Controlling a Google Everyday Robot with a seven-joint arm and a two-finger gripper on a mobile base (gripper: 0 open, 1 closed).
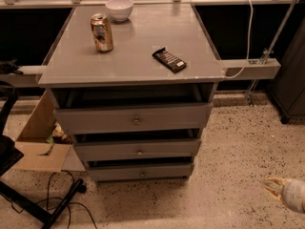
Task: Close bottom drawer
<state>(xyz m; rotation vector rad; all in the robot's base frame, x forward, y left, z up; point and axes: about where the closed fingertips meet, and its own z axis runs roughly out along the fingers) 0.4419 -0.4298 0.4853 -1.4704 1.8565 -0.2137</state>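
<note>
No txt readable. Can [102,32] on tabletop [143,46] has a label, lettering can't be made out. Dark wrapped bar [169,59] nr the top's front-right has pale print, also illegible. Gripper [275,187] is low at far right, above speckled floor [238,142].

Matt wooden bottom drawer [141,172]; smooth plastic gripper [272,187] at lower right.

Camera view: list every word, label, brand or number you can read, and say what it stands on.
Can: printing on its side, too blurred to read.
Dark wrapped bar: pale marks, too blurred to read.
Bottom drawer, bowl: no text.
Pincer, low at the right edge over the floor: no text.
</note>
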